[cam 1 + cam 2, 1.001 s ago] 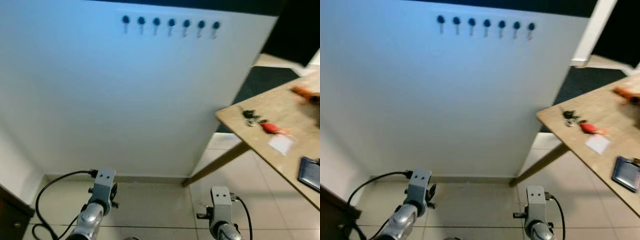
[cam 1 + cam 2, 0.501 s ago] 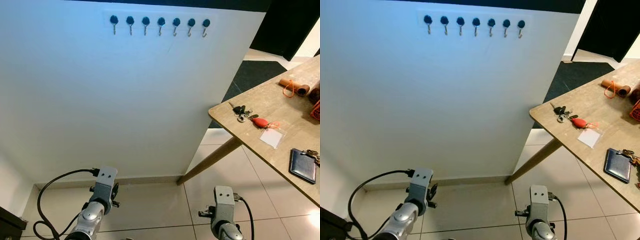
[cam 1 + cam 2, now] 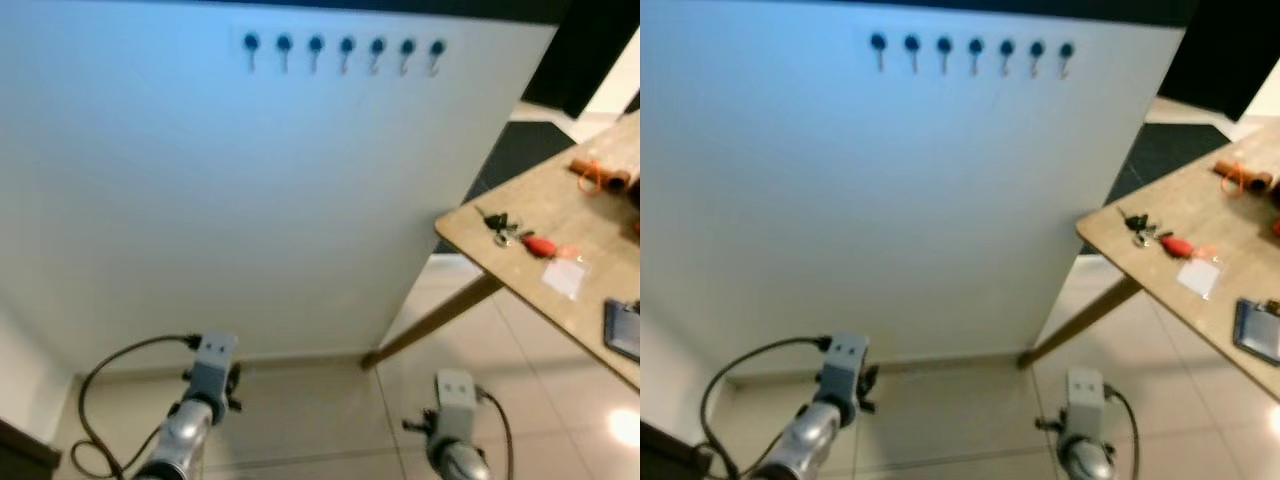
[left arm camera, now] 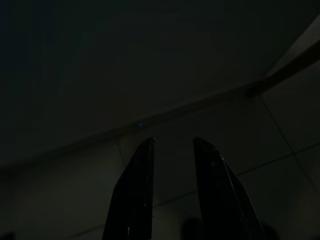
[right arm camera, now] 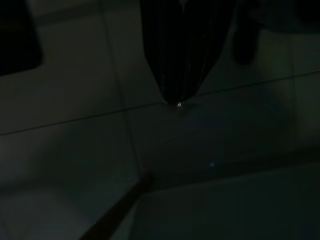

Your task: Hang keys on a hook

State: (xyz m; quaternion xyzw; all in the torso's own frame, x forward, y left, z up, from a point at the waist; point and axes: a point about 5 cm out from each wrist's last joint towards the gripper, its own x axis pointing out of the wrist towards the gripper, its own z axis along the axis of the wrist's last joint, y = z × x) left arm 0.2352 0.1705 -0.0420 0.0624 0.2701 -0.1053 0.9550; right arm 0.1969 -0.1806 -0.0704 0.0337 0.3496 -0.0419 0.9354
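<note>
Dark metal keys (image 3: 498, 224) with a red fob (image 3: 540, 245) lie untouched near the corner of the wooden table (image 3: 470, 235), well apart from both grippers. Since half a second ago the whole view has shifted and blurred, so the camera has moved, not the things; no pick-up has begun. Seven hooks (image 3: 346, 48) sit in one row high on the white wall (image 3: 250, 200). One key bunch shows, and two arms hang low. The left gripper (image 4: 172, 150) has its fingers parted and empty; the right gripper (image 5: 180, 100) has its fingers pressed together, holding nothing.
</note>
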